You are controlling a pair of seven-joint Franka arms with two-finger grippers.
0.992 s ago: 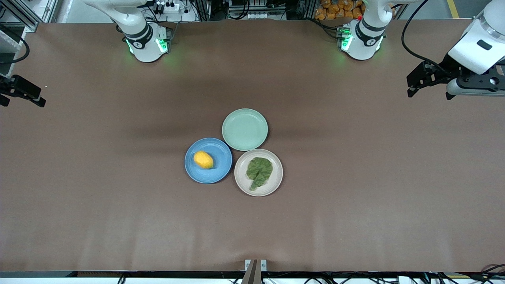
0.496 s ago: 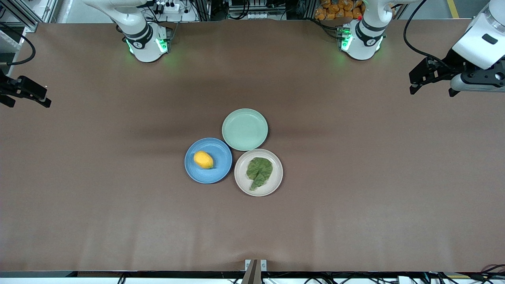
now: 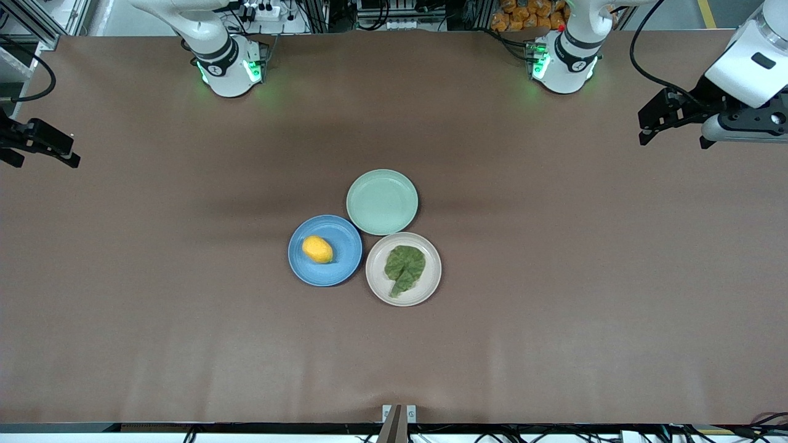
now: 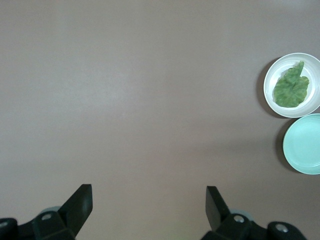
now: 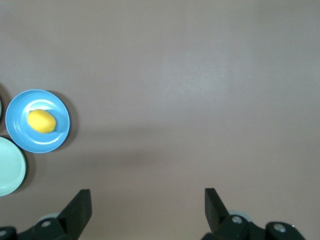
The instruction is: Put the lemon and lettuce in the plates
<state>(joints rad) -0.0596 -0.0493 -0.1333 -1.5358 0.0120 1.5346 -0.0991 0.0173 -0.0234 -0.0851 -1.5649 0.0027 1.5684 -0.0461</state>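
- The right gripper [image 3: 34, 147] is sitting at the very edge of the front view, over the right arm's end of the table [image 3: 554, 307]; most of that arm is running out of frame, so only the dark hand and a cable are showing.
- The left gripper [image 3: 652, 126] is hanging over the left arm's end of the table, with its white forearm cut off at the frame edge.
- In the left wrist view, only the tips of the fingers [image 4: 80, 202] are poking into the picture, standing wide apart with bare table between them and gripping nothing.
- The right wrist view is showing the same: two dark fingers [image 5: 80, 205] spread wide, with nothing between them.
- Both arms are waiting well apart from the plates, high over the table ends.
- The lemon [image 3: 317, 249] is lying in the blue plate [image 3: 345, 267], a little toward the right arm's side of its middle.
- The lettuce [image 3: 404, 267] is lying flat in the beige plate [image 3: 431, 289], its stem end pointing toward the front camera.
- The two plates are sitting just beside each other near the table's middle; whether their rims are touching is hard to make out.
- A pale green plate [image 3: 381, 202] is sitting just beside both, farther from the front camera; it is only partly showing in each wrist view.
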